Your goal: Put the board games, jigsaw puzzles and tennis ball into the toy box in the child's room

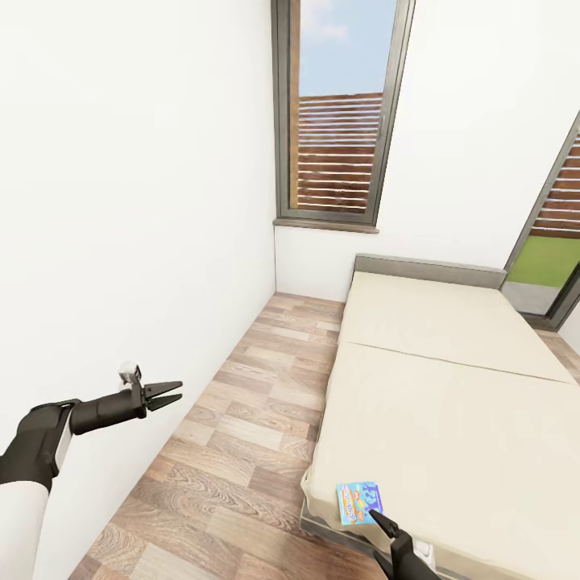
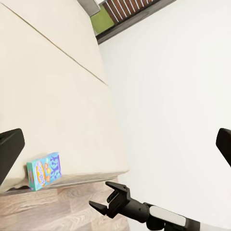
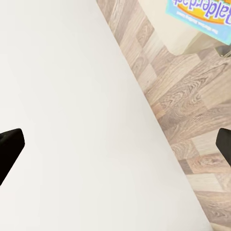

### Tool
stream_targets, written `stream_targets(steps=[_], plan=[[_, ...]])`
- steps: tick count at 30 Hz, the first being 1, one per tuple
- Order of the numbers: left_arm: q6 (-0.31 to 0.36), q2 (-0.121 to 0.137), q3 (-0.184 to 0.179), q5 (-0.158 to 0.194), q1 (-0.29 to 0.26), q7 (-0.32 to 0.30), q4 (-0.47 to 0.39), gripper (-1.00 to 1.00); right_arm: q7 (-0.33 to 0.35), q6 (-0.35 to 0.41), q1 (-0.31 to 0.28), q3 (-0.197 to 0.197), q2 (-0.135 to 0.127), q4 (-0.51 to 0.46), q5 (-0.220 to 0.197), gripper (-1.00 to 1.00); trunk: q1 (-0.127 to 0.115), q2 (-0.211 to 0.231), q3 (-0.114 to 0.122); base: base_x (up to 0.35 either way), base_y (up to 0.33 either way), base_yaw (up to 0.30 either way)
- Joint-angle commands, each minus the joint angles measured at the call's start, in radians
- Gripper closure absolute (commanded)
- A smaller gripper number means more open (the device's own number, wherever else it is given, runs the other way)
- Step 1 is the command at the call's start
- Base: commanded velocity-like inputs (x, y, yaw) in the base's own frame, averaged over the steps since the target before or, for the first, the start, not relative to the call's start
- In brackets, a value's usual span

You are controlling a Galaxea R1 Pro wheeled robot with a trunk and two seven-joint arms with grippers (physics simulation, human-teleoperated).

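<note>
The left gripper hangs over the wood floor near the white wall, fingers spread and empty. The right gripper reaches the near corner of the bed, fingers released, tips at the small blue game box lying flat there.

Hidden and cropped elements, for your reference. The right gripper enters the head view at 6 o'clock; its arm is cut by the lower edge, and you cannot tell how its jaws stand. The small blue box is cropped at 1 o'clock in the right wrist view, its lettering partly lost. The bed runs off the head view at 3 to 5 o'clock.
</note>
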Motion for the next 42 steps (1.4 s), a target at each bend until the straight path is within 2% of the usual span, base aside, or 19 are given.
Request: stream_targets(steps=[1, 33, 42], plan=[[0.011, -0.001, 0.002, -0.011, -0.001, -0.008, -0.001, -1.00, 0.001, 0.008, 0.000, 0.002, -0.001, 0.000, -0.010, -1.00, 0.000, -0.001, -0.001, 0.000, 0.000, 0.000], [0.011, -0.013, -0.002, -0.012, 0.000, -0.008, 0.000, -1.00, 0.000, 0.005, 0.002, 0.000, 0.003, 0.029, -0.013, -1.00, 0.000, -0.001, -0.001, 0.000, 0.000, 0.000], [0.011, -0.041, -0.003, -0.012, 0.001, -0.008, 0.000, -1.00, 0.003, 0.008, 0.002, 0.001, 0.003, 0.034, -0.013, -1.00, 0.000, -0.001, -0.001, 0.000, 0.000, 0.000]])
